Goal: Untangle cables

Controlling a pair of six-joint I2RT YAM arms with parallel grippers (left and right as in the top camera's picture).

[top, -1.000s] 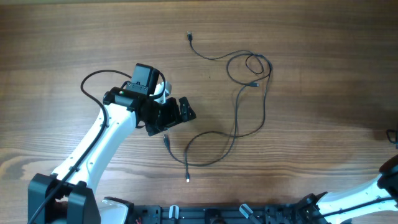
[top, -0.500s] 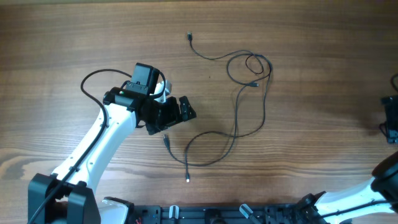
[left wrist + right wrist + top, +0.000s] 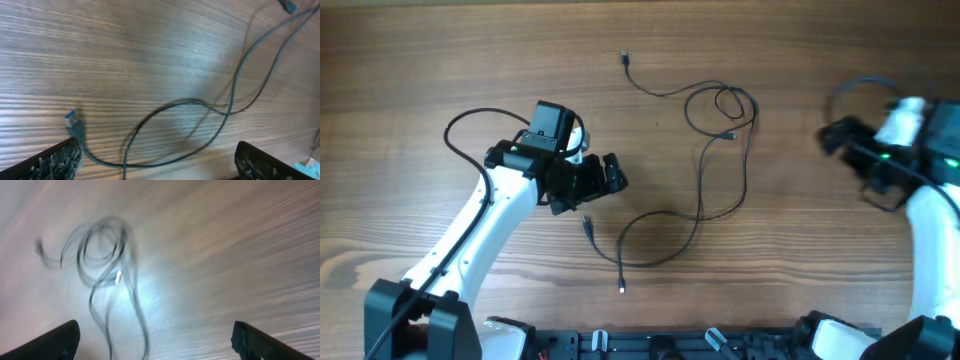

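Thin, dark grey-black, flexible cables [image 3: 702, 180], apparently two, are seen lying loose on the brown wood-grain worktop [image 3: 440, 60] between the two arms. A small coil [image 3: 725, 105] of overlapping loops is formed at their far end, nearer the right arm. From it long strands are trailed down and leftward, crossing one another, to end just below the left pincer [image 3: 617, 175].

The left pincer is held spread. In the left wrist view its fingers are set wide apart at the lower corners and nothing is pinched. A curved strand with a blue-tipped plug [image 3: 71, 120] is seen on the wood beneath, close to the finger at the lower left of that view. The right pincer [image 3: 832, 135] is blurred in the overhead view and well apart from the coil. In its own wrist view the fingers are likewise spread and empty, with the coil smeared ahead of them.

The cables are judged to be very light and limp. They may be expected to slide on the smooth wood and to be dragged as a whole if one end is pulled. A strand lying flat is easily missed by the fingers, so hold is better taken just behind a plug, where the body is thicker and stiffer. The plug joints are probably delicate, so sharp tugs are to be avoided. The coil has not yet been opened out.
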